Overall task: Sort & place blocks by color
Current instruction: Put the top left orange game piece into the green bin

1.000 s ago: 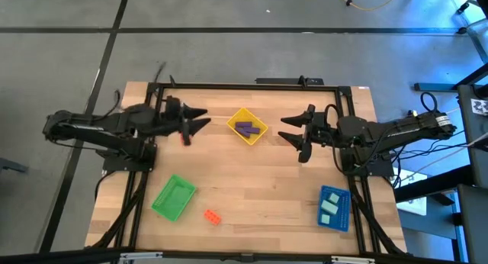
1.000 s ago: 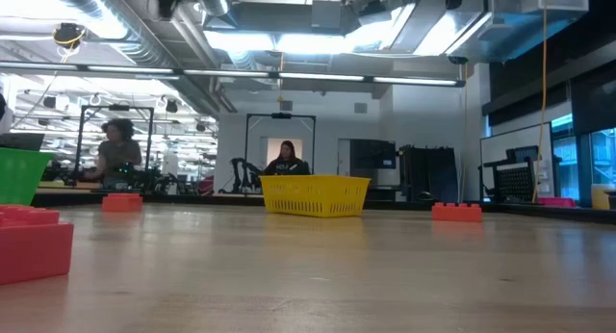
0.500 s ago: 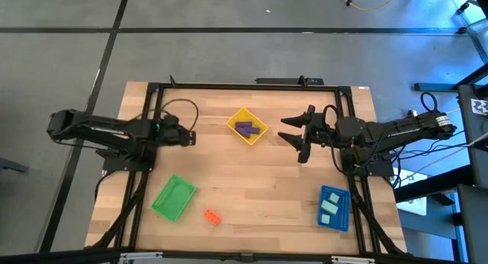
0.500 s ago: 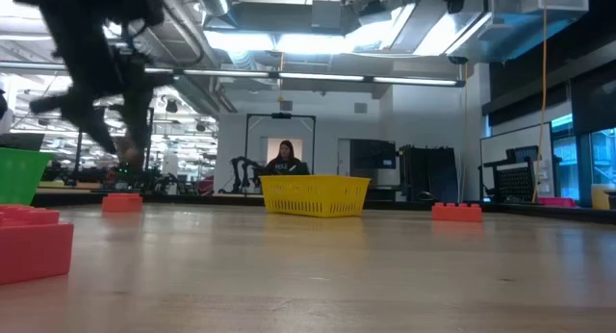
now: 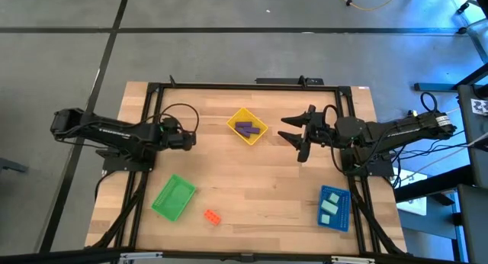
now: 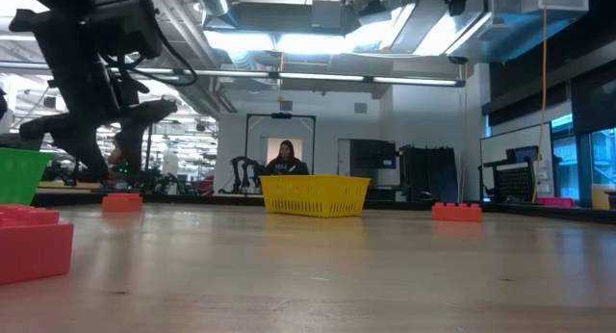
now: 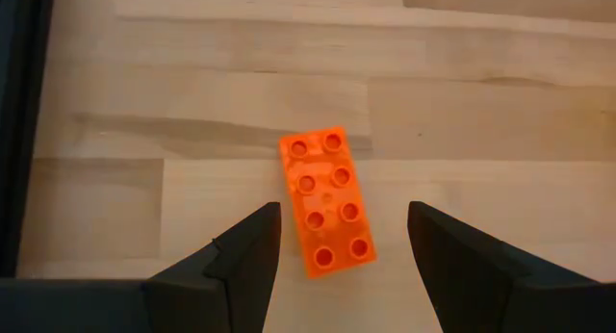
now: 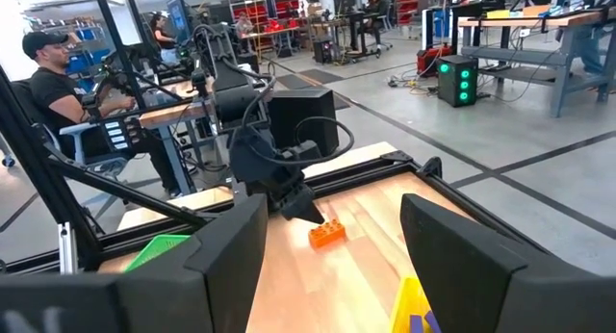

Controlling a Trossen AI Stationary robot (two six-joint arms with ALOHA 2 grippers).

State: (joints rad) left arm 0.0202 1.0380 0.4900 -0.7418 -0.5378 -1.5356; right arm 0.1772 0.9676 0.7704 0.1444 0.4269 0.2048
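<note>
Spread wide, the left gripper (image 7: 337, 239) is held above the wooden table (image 7: 500, 131), pointing down, near the table's left edge. An orange-red studded block (image 7: 327, 200) is seen lying flat on the wood directly below it, between the two dark fingers (image 7: 245, 261) and touched by neither. Eight studs in two rows are shown on its top face. Its long axis is set roughly along the line running out from the wrist between the fingers, tilted slightly off that line, with one short end nearest the fingertips. In the right wrist view the same block (image 8: 327, 234) is seen just under the left gripper's tip.

Seen from above, the left gripper (image 5: 183, 139) is placed to the left of the yellow tray (image 5: 255, 136), in which purple blocks (image 5: 244, 128) are lying. A second orange-red block (image 5: 212, 215) is found well below the yellow tray, just beside the green tray (image 5: 165, 208). Mint-teal blocks (image 5: 330, 205) are lying in the blue tray (image 5: 343, 218), toward the table's lower right corner.

On the other side of the yellow tray, the right gripper (image 5: 293, 131) is held off the table, its fingers parted and nothing between them.
</note>
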